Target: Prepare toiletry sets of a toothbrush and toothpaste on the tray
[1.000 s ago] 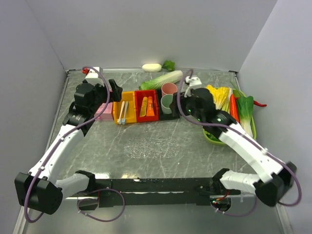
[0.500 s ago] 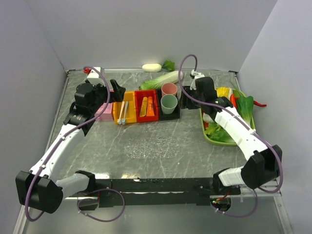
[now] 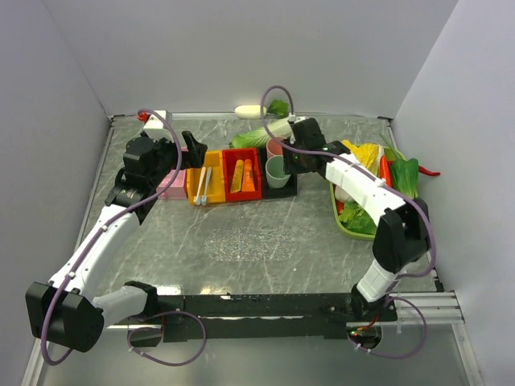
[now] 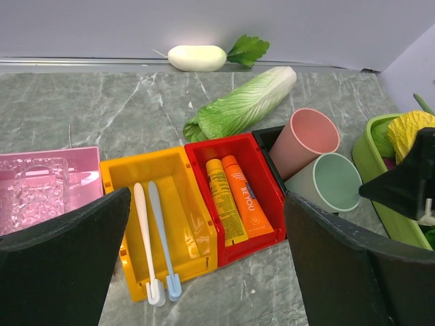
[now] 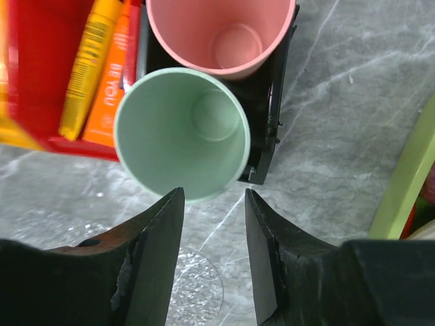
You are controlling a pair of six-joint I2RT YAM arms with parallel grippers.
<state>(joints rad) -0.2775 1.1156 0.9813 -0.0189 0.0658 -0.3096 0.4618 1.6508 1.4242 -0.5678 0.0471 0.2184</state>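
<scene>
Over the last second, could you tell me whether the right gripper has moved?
Yes. In the top view the right gripper has swung left, away from the green vegetable tray, to the green cup.

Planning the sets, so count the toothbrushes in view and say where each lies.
2. Both lie side by side in the yellow bin: the white toothbrush, and the pale blue toothbrush nearer the red bin. None seems hidden.

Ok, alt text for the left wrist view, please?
Two pale toothbrushes lie in a yellow bin beside a red bin holding a yellow and an orange toothpaste tube. Pink cup and green cup at right; open left hand frames the view.
</scene>
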